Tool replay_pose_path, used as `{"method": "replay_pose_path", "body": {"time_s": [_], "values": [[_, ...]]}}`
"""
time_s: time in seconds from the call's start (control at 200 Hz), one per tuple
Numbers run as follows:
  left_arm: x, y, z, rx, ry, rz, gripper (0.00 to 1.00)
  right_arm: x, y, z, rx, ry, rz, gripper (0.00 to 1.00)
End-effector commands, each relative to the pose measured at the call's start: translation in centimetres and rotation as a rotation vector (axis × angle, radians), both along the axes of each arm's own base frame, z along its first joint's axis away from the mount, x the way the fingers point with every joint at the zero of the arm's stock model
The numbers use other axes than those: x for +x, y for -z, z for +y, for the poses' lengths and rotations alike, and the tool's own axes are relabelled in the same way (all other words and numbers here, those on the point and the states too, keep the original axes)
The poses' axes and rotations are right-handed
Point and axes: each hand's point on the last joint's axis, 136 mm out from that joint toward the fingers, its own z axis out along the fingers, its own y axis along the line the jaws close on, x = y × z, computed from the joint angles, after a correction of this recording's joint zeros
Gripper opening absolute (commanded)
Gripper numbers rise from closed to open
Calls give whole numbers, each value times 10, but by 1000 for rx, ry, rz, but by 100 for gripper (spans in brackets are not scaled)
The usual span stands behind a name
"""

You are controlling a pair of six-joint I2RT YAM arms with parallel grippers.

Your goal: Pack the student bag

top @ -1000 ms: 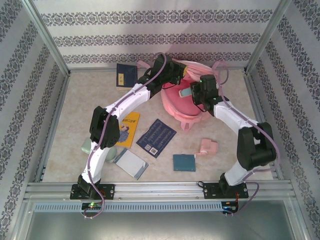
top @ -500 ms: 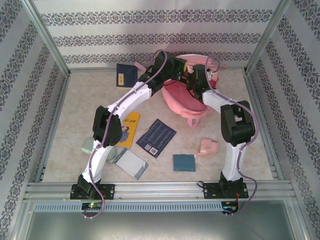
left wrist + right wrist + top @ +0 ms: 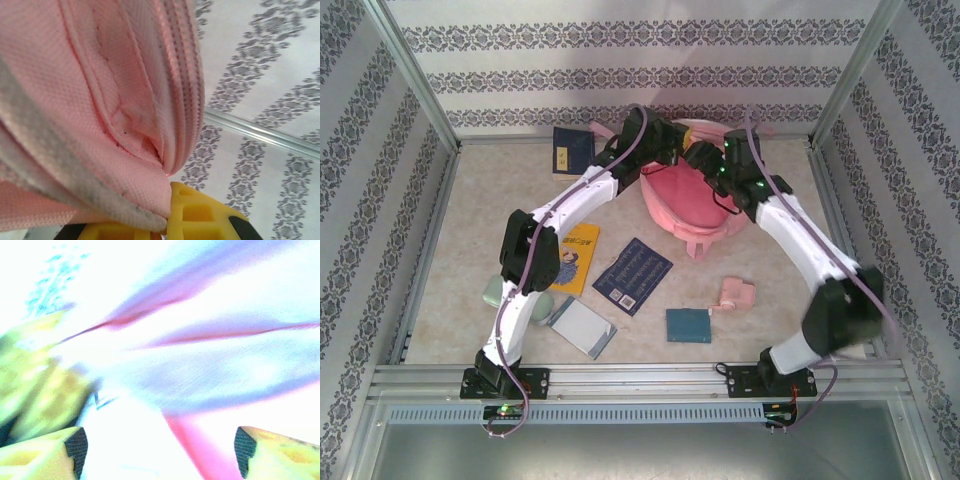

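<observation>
Left jaws: closed, pinching a fold of the large pink fabric backpack beside its zip; in the left wrist view the cloth runs down onto the yellow fingers. Right jaws: open, the two yellow fingertips well apart, nothing clasped between them, and blurred, overexposed pink and white cloth beyond. In the top view both wrists meet over the far end of the backpack, which lies at the far middle of the beige marbled desk, close to the patterned back wall. Nearer the arm bases, apart from the backpack, lie a dark blue patterned book, a yellow book partly under the left arm, a small teal square book, a small pink box-like item and a grey notebook. A dark blue book rests at the far left, beside the backpack.
</observation>
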Motion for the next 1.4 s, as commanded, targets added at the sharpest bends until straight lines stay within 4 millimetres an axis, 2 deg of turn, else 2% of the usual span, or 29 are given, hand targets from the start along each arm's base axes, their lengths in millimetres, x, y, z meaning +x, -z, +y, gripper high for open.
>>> {"method": "replay_pose_path", "body": {"time_s": [0.0, 0.08, 0.225, 0.29, 0.34, 0.42, 0.55, 0.759, 1.109, 1.394], "values": [[-16, -21, -6, -67, 70, -51, 0, -81, 35, -28, -341, -137, 162, 76], [-20, -15, -5, -72, 73, -48, 0, -119, 45, -39, -448, -192, 223, 77], [-23, -10, -4, -63, 84, -44, 0, -178, 78, -61, -441, -197, 435, 80], [-23, -13, -5, -70, 83, -50, 0, -197, 97, -63, -418, -227, 524, 85], [-22, -16, -5, -72, 83, -53, 0, -211, 115, -65, -409, -241, 600, 92], [-23, -19, -5, -72, 87, -57, 0, -223, 137, -75, -426, -226, 695, 97], [-24, -19, -7, -69, 97, -52, 0, -230, 157, -89, -445, -177, 764, 98], [-24, -17, -6, -66, 104, -38, 0, -240, 187, -92, -425, -190, 850, 98], [-26, -11, -4, -67, 109, -21, 0, -236, 204, -92, -434, -198, 897, 98], [-26, -5, -3, -67, 108, -6, 0, -225, 216, -86, -424, -237, 914, 98]]}}
